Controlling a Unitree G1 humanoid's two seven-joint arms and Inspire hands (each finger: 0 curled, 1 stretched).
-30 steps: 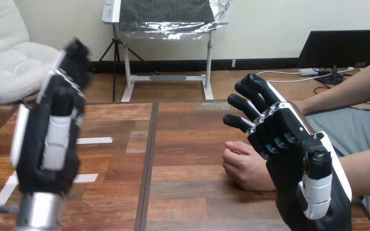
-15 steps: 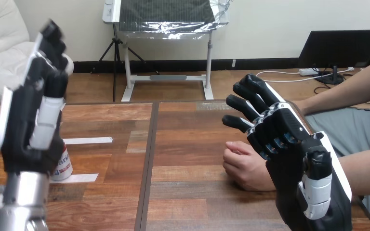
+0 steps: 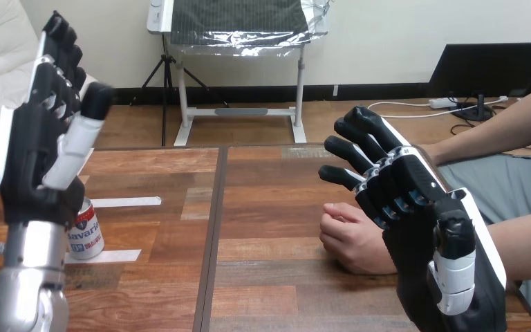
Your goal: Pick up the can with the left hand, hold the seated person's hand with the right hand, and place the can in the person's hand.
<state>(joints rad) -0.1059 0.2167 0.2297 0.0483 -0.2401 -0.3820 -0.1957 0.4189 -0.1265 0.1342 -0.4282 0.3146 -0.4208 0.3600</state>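
- Can (image 3: 88, 232): upright on the tabletop (image 3: 269, 207) near its left edge, beside the white tape strips (image 3: 135, 202). Its left part is hidden behind the robot's left forearm. Nothing grips it.
- Left hand (image 3: 34, 166): raised well above the can, palm side toward the middle of the tabletop. Fingers (image 3: 55, 55) are straight and spread wide with the thumb angled out, holding nothing.
- Right hand (image 3: 415, 207): raised near the right edge. Fingers (image 3: 352, 149) are loosely bent and fanned apart, holding nothing.
- Person's hand (image 3: 349, 238): resting on the tabletop toward the right edge, loosely curled. It sits partly behind the right hand, and I cannot tell whether the two touch.
- Step in hand, as I judge it: the pick-up of the can, not yet begun.
- Handling advice: lower the left hand beside the can with the thumb on one side and the fingers on the other. Close round the middle of the wall rather than the rim, squeeze gently since a thin can dents, and lift straight up so it does not tip.
- Risk: a knock from the forearm could topple it.
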